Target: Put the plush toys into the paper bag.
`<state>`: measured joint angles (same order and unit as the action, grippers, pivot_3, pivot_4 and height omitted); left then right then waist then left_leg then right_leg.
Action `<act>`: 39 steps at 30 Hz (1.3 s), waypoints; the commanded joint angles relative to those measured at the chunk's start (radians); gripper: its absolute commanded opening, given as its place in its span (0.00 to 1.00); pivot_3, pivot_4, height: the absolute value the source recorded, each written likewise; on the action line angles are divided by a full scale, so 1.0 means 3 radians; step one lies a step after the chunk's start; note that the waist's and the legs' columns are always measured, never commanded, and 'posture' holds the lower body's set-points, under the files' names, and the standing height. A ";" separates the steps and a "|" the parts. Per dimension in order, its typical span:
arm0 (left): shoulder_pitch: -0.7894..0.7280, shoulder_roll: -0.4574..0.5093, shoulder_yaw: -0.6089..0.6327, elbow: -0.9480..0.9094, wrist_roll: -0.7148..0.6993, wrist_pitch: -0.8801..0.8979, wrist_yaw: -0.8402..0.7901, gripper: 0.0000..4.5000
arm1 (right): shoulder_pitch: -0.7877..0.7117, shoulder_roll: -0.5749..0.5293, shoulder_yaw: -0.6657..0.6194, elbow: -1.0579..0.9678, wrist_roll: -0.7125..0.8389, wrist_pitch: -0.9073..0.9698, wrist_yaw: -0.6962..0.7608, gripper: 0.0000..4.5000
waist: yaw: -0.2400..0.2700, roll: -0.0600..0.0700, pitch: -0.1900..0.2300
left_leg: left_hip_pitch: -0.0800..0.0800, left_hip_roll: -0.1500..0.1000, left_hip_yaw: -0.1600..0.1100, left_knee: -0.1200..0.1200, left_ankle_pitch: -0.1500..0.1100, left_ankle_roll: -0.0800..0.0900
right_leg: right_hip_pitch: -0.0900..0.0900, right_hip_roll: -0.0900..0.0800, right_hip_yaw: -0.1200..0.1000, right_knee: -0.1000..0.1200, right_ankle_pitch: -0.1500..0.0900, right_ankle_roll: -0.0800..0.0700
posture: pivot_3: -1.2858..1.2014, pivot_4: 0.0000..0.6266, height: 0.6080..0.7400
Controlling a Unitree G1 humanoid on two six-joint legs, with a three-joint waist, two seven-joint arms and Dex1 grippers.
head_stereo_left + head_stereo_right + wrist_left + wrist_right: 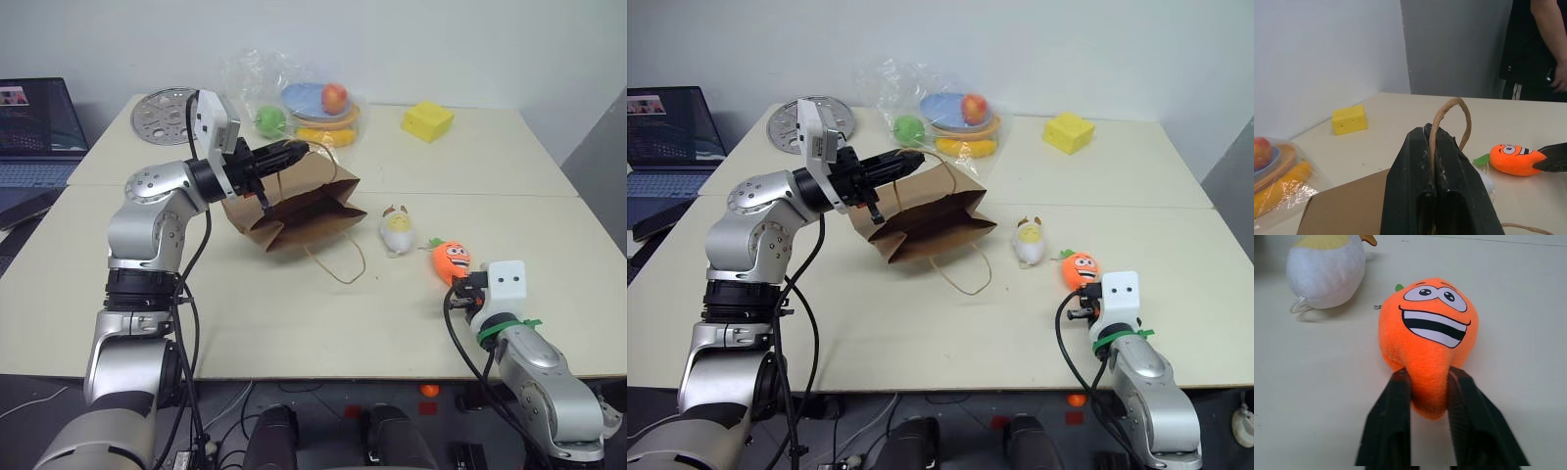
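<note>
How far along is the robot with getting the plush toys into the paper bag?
Early stage. Done: the left gripper is shut on a handle of the paper bag, holding its mouth up toward the toys. In hand: the right gripper is shut on the tip of the carrot plush, which lies on the table. Left: both the carrot and the white plush are outside the bag.

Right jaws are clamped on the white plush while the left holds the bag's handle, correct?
Not quite: the right gripper is clamped on the orange carrot plush, as the right wrist view shows. The white plush lies free beside it. The left gripper does hold the paper bag's handle.
</note>
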<state>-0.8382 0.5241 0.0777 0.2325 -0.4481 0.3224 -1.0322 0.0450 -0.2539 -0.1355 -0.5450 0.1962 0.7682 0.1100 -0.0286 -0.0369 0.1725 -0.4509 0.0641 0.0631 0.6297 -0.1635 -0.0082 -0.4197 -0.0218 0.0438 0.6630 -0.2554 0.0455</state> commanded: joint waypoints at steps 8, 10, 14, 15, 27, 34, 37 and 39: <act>-0.0083 0.0029 0.0057 -0.0022 -0.0004 -0.0088 -0.0017 0.00 | -0.0396 -0.0676 -0.0070 -0.0508 0.0709 -0.0107 0.1037 0.01 | 0.0000 0.0001 0.0001 | 0.0000 -0.0001 0.0003 0.0002 0.0000 0.0000 | 0.0000 -0.0001 0.0003 -0.0001 0.0000 0.0000 | 0.52 0.24 1.00; -0.0103 0.0024 0.0046 0.0007 0.0000 -0.0095 -0.0036 0.00 | -0.0707 -0.0780 -0.0126 -0.0632 0.1135 0.0268 0.1145 0.01 | -0.0014 0.0001 0.0001 | 0.0001 0.0001 -0.0001 0.0002 0.0000 0.0000 | 0.0001 0.0001 0.0001 0.0000 0.0000 0.0001 | 0.52 0.24 1.00; -0.0161 -0.0009 0.0019 0.0086 0.0026 -0.0135 -0.0045 0.00 | -0.1322 -0.0670 0.0025 -0.0562 0.1500 0.0724 0.0989 0.01 | -0.0003 0.0001 0.0001 | 0.0002 0.0002 -0.0013 0.0001 0.0000 0.0000 | 0.0002 0.0006 -0.0005 0.0003 0.0002 0.0001 | 0.52 0.24 1.00; -0.0174 -0.0016 0.0012 0.0105 0.0034 -0.0150 -0.0046 0.00 | -0.1444 -0.0599 0.0079 -0.0527 0.1540 0.0801 0.0919 0.01 | -0.0002 0.0001 0.0001 | 0.0001 0.0002 -0.0013 0.0001 0.0000 0.0000 | 0.0001 0.0006 -0.0005 0.0004 0.0002 0.0000 | 0.52 0.24 1.00; -0.0179 -0.0061 -0.0002 0.0070 0.0034 -0.0164 -0.0054 0.00 | -0.1971 -0.0246 0.0957 0.0277 0.1026 0.0594 0.0769 0.01 | 0.0004 0.0001 0.0001 | -0.0005 0.0000 -0.0010 0.0001 0.0000 0.0000 | -0.0002 0.0005 -0.0004 0.0002 0.0001 0.0000 | 0.52 0.24 1.00; -0.0146 -0.0072 -0.0032 0.0000 0.0019 -0.0124 -0.0091 0.00 | -0.2497 0.0174 0.1097 0.1217 0.0689 0.0411 0.0651 0.01 | -0.0012 0.0001 0.0001 | -0.0005 0.0001 -0.0009 0.0003 0.0000 0.0000 | -0.0002 0.0006 -0.0003 0.0005 0.0002 0.0001 | 0.52 0.24 1.00; -0.0151 -0.0085 -0.0046 -0.0025 0.0000 -0.0092 -0.0117 0.00 | -0.2743 0.0402 0.1110 0.1678 0.0549 0.0233 0.0630 0.01 | -0.0010 0.0001 0.0001 | -0.0004 0.0002 -0.0012 0.0001 0.0000 0.0001 | -0.0003 0.0008 -0.0005 0.0007 0.0003 0.0003 | 0.52 0.24 1.00; -0.0142 -0.0095 -0.0061 -0.0070 -0.0026 -0.0048 -0.0142 0.00 | -0.2880 0.0532 0.1197 0.2058 0.0395 -0.0026 0.0670 0.01 | -0.0010 0.0001 0.0001 | -0.0004 0.0002 -0.0012 0.0000 0.0000 0.0001 | -0.0004 0.0008 -0.0006 0.0007 0.0003 0.0003 | 0.52 0.24 1.00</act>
<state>-0.8687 0.4984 0.0604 0.2629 -0.4365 0.3036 -1.0638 -0.7901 -0.1113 0.2144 0.0222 0.3439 0.8282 0.3049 -0.0317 -0.0364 0.1728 -0.4523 0.0647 0.0596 0.6296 -0.1634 -0.0081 -0.4208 -0.0193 0.0420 0.6648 -0.2545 0.0463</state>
